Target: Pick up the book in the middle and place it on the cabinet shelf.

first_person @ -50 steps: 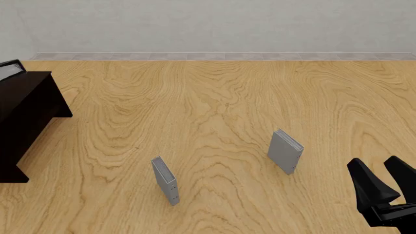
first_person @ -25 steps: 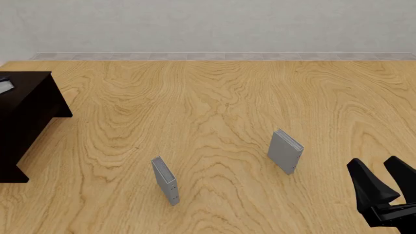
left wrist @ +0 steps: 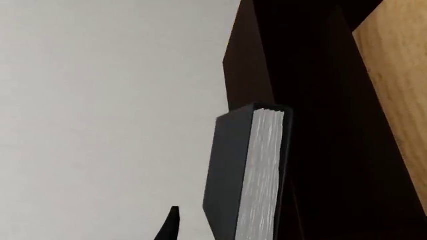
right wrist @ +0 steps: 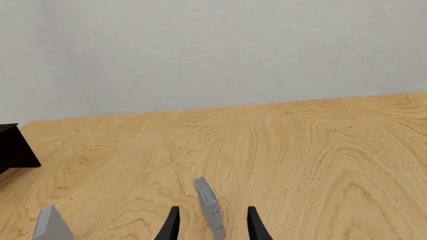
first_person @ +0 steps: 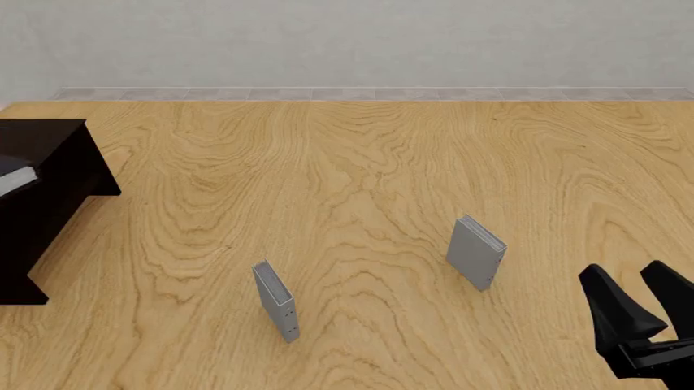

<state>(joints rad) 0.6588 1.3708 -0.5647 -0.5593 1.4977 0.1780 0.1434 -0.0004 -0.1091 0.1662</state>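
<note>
You were working in a bare simulated test scene, not a lived-in room — a broad wood-grain table (first_person: 358,187) ran to a blank grey wall (first_person: 347,41) at 12 o'clock, with one dark cabinet (first_person: 49,203) at 9 o'clock.

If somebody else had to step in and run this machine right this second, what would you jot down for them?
Right gripper: open, empty, idle at the near right of the table.
Left gripper: only one fingertip shows in its wrist view; whether it grips cannot be told.
The book: upright against the cabinet; in the front view its white pages show at the cabinet's side.
Two thin grey books stand untouched.
Left: confirm the book rests on the shelf, then release and withdraw.
</note>
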